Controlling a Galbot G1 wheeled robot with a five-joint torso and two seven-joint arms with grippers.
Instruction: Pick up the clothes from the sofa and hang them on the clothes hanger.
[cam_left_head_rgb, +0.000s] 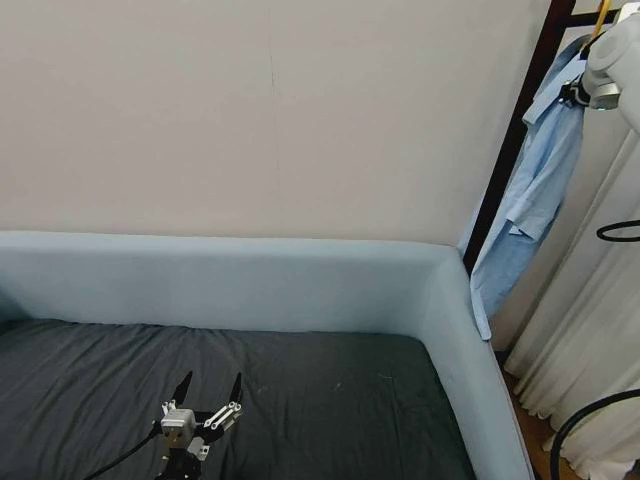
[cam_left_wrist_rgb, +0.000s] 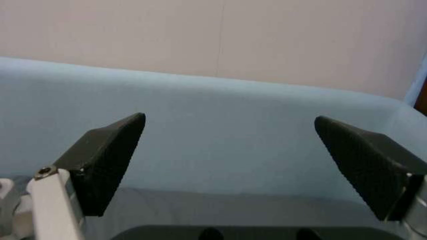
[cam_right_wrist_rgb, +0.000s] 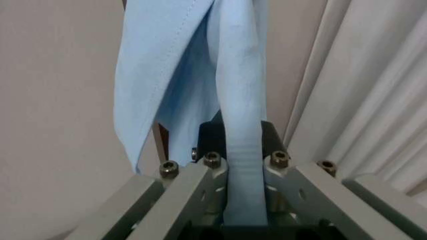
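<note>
A light blue shirt (cam_left_head_rgb: 530, 200) hangs down from the dark wooden clothes rack (cam_left_head_rgb: 510, 150) at the right, beside the sofa's end. My right gripper (cam_left_head_rgb: 578, 92) is raised at the top right, shut on a fold of the shirt (cam_right_wrist_rgb: 241, 150) near its collar. Low over the dark seat cushion (cam_left_head_rgb: 300, 400) my left gripper (cam_left_head_rgb: 210, 392) hovers open, nothing between its black fingers (cam_left_wrist_rgb: 107, 160). The sofa (cam_left_head_rgb: 250, 280) has a pale blue backrest (cam_left_wrist_rgb: 220, 130).
A plain beige wall (cam_left_head_rgb: 260, 110) rises behind the sofa. White curtains (cam_left_head_rgb: 600, 330) hang at the far right behind the rack. A black cable (cam_left_head_rgb: 590, 420) loops at the lower right. The sofa's right armrest (cam_left_head_rgb: 470, 370) borders the cushion.
</note>
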